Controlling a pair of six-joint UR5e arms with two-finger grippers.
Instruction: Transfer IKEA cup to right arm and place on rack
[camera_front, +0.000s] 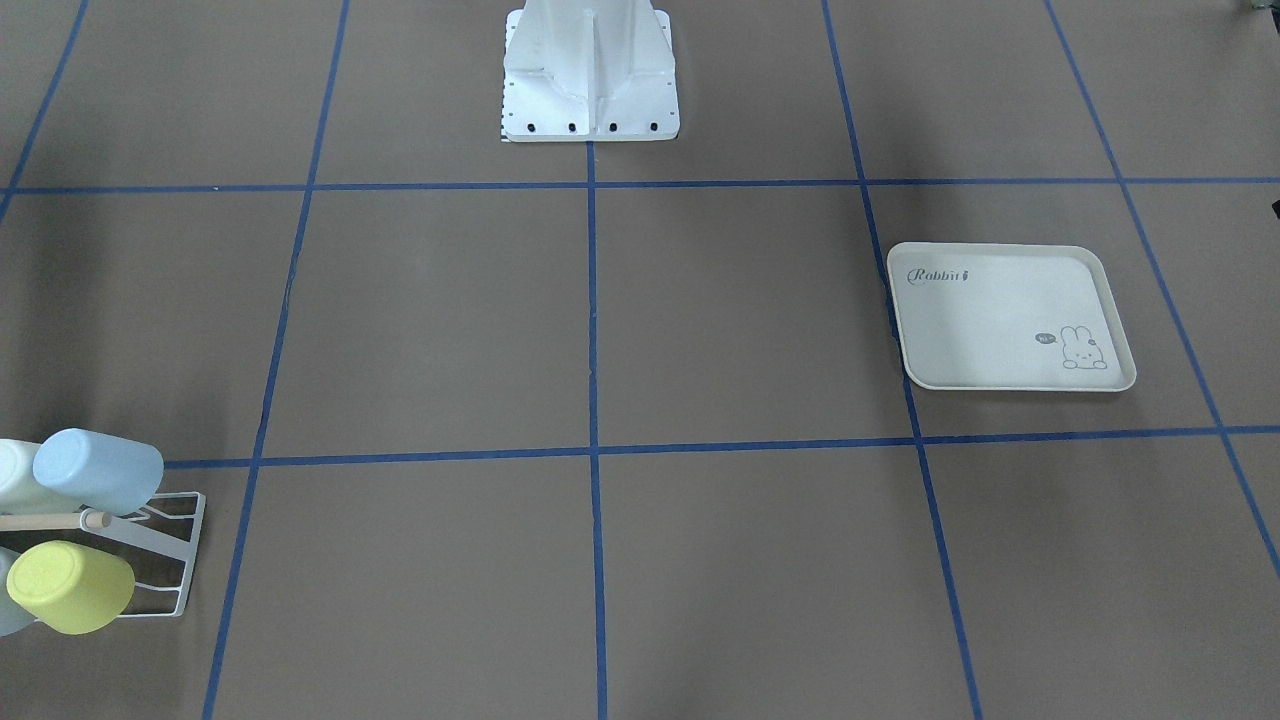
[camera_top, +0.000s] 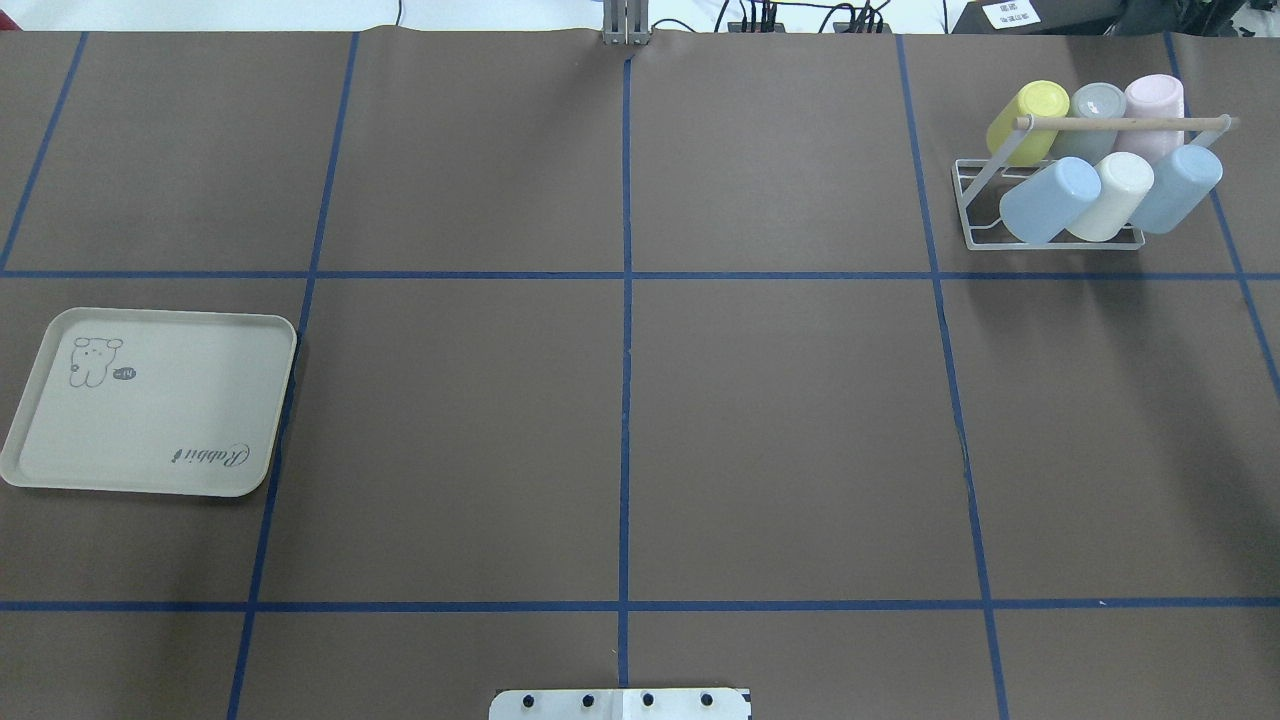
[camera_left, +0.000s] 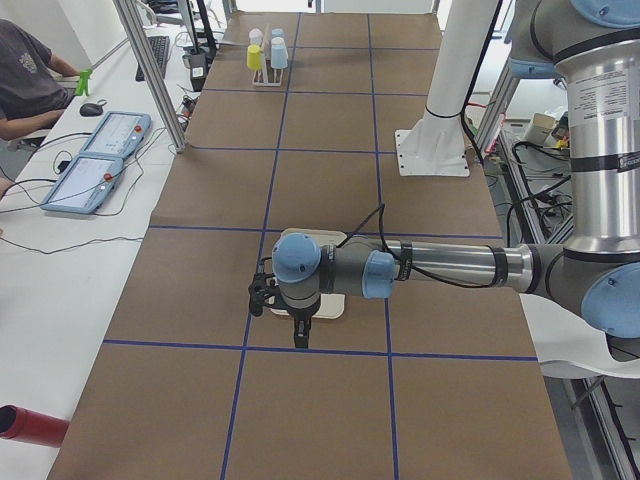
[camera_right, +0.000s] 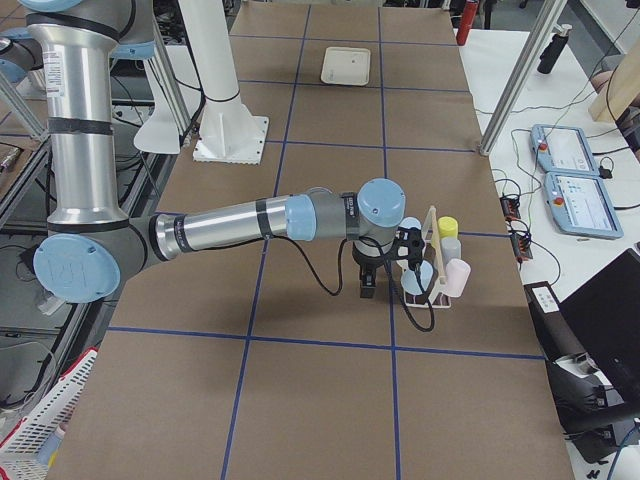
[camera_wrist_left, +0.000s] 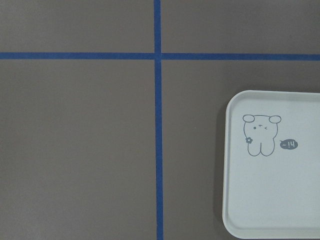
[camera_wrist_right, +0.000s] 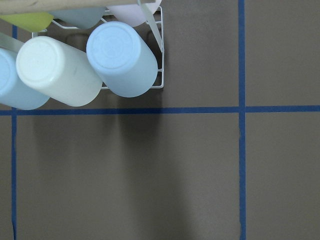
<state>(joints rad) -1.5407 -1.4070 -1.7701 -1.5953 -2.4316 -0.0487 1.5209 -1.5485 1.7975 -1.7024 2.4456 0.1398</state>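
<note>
Six cups (camera_top: 1050, 200) crowded the rack (camera_top: 1100, 123), my right fingers (camera_right: 367, 287) hung near it, my left fingers (camera_left: 301, 334) by the tray (camera_top: 150, 425), spread or pressed I couldn't tell, and one careless swing could've knocked a cup loose.

Brown surface (camera_top: 780, 430) is gridded with blue tape lines (camera_top: 626, 400). A cream rabbit-print tray (camera_top: 170, 420) is laid flat on the robot's left side, a white wire rack (camera_top: 1100, 124) is parked far right, and a white mount plate (camera_top: 620, 705) is bolted mid-edge.

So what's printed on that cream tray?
The tray carries a line-drawn rabbit and the word Rabbit; clearest in the exterior front-facing view.
</note>
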